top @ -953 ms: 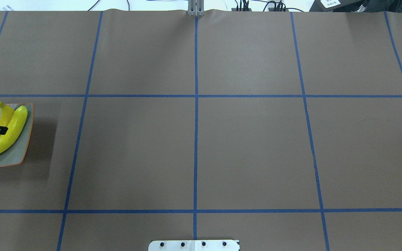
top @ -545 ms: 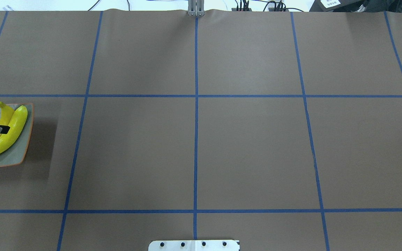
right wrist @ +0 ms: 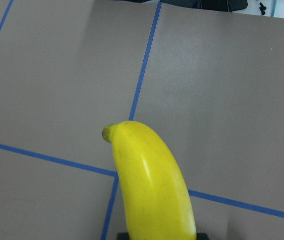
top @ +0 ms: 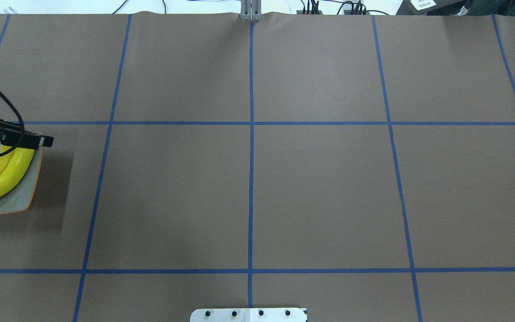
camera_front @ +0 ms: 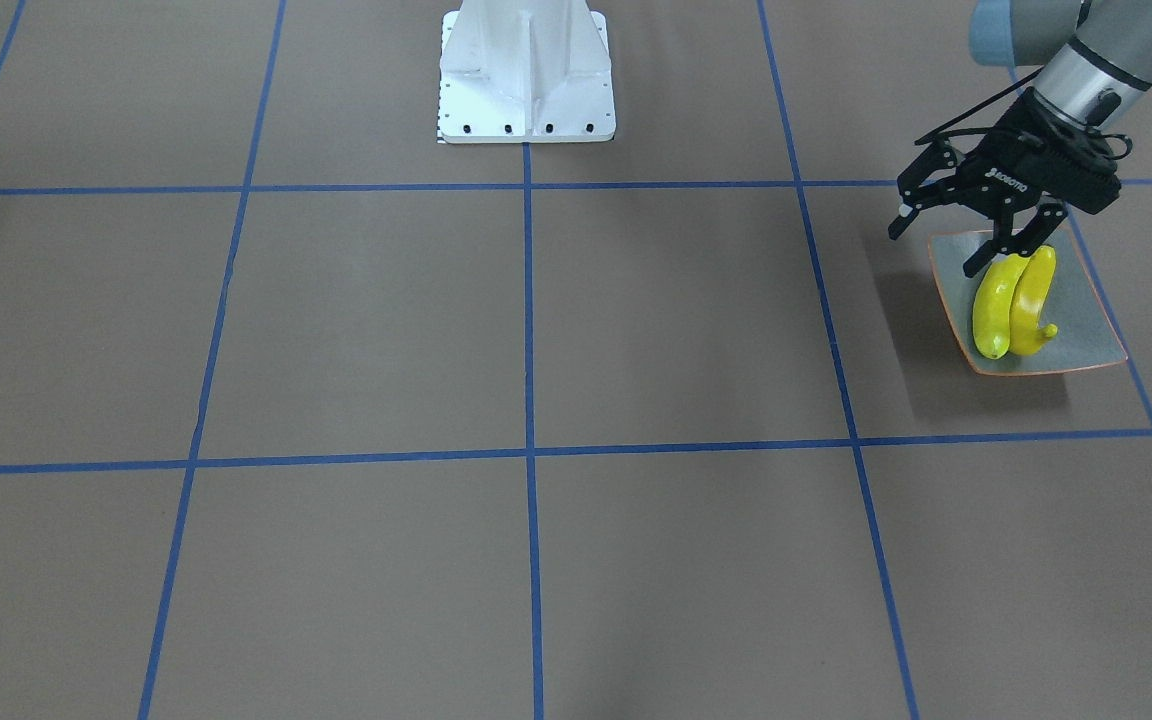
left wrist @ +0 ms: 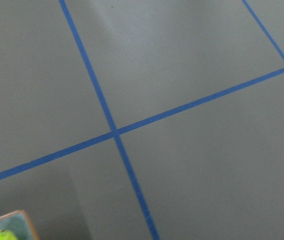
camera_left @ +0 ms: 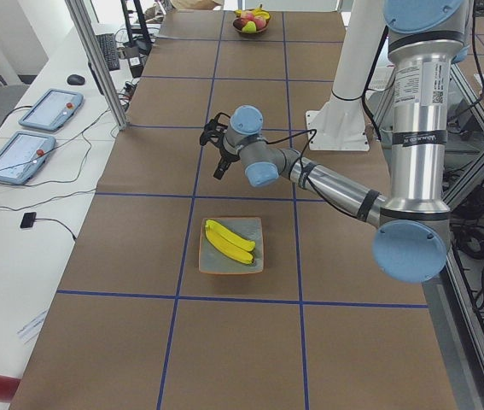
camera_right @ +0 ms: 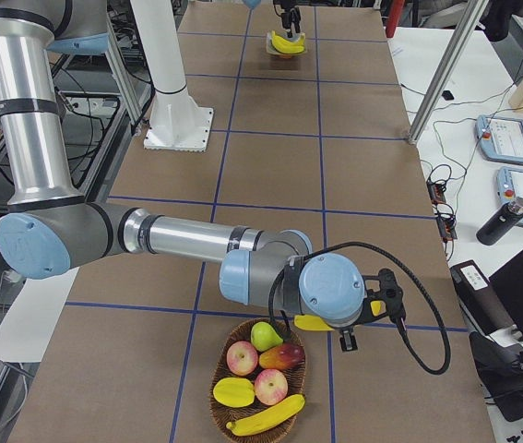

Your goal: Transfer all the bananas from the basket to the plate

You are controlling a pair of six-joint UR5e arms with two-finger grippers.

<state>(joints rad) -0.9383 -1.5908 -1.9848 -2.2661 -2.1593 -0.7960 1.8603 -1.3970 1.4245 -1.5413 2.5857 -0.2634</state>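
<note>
Since everything turns on distance along the table [top: 320, 188], I read that first: the two work spots lie at its opposite ends. The right arm [camera_right: 178, 242] is stretched out low at my right end, and the left arm [camera_left: 335, 184] reaches over the left end, so each is close to only one spot.

The basket [camera_right: 215, 406] lies just beside the right arm's wrist, with other fruit [camera_right: 256, 369] piled in it. The plate [camera_front: 1086, 335] is well apart from it, at the left end, directly under the left arm's reach.

Two bananas [camera_front: 1011, 300] lie on the plate side by side and touching. Their long axes run corner to corner, which leaves bare glaze mostly on the side toward the robot's left.

A third banana [right wrist: 152, 185] is in the air by the basket. From the wrist view I judge it is clamped near its middle, its long axis lying across the right gripper [camera_right: 358, 323].

The last banana [camera_right: 266, 415] lies along the basket's near rim.

The left gripper [camera_front: 936, 248] hangs empty with its jaws spread, by the plate's edge nearest the table's middle.

The carried banana's goal therefore lies the whole table away, toward the robot's left. I expect it will need turning parallel to the pair to fit the bare strip.
</note>
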